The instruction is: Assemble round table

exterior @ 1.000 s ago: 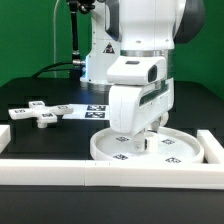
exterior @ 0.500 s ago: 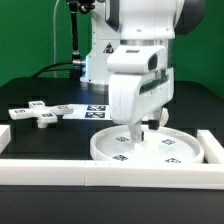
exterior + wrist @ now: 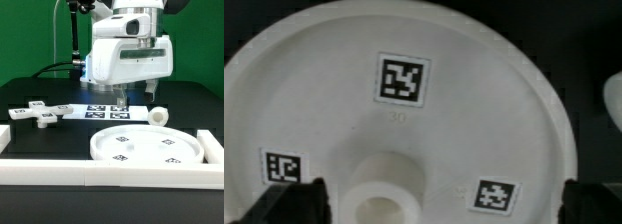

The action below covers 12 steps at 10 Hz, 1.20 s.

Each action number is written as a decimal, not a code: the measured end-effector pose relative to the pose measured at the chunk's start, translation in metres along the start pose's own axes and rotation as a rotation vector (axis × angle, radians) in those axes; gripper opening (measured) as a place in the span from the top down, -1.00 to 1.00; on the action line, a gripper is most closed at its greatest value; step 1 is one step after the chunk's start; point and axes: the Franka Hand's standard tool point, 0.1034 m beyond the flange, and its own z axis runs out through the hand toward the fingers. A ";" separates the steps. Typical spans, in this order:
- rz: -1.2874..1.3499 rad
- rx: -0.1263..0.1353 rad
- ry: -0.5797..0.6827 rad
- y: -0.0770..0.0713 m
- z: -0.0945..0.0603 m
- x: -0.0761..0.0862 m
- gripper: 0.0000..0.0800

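The large rimmed round disc point(image 3: 146, 148) lies flat on the table at the front, tags up. In the wrist view the disc point(image 3: 402, 120) fills the picture, with its raised centre boss and hole point(image 3: 381, 196). My gripper point(image 3: 125, 100) hangs above the disc's far edge, open and empty. In the wrist view my gripper point(image 3: 438, 206) has its dark fingertips point(image 3: 288, 205) wide apart, holding nothing. The short thick cylinder leg point(image 3: 158, 114) lies behind the disc toward the exterior view's right. The small cross-shaped foot point(image 3: 42, 116) lies at the exterior view's left.
Long white border bars run along the front point(image 3: 100, 172), left point(image 3: 5, 136) and right point(image 3: 212, 146) of the work area. The marker board point(image 3: 95, 110) lies flat behind the disc. The robot base point(image 3: 100, 60) stands at the back.
My gripper has risen from the disc's surface and moved back, toward the exterior view's left. The disc stays where it was.
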 end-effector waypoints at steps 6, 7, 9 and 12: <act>0.406 0.022 0.021 -0.005 0.004 -0.009 -0.62; 0.589 0.038 0.013 -0.010 0.006 -0.013 -0.62; 0.886 0.060 0.004 -0.027 0.010 -0.012 -0.62; 1.030 0.074 0.004 -0.032 0.012 -0.009 -0.62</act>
